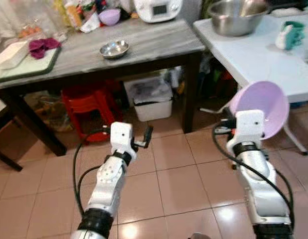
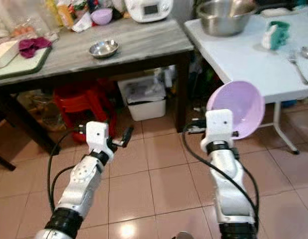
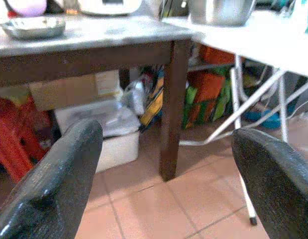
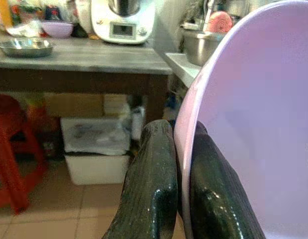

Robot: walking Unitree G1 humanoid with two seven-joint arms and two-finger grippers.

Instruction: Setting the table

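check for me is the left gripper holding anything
No, the left gripper is open, its black fingers spread with only floor and table legs between them.

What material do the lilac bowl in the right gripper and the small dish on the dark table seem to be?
Lilac bowl: likely plastic, matte and evenly coloured, its thin rim pinched by the right gripper. Small dish: probably stainless steel, silvery with bright reflections.
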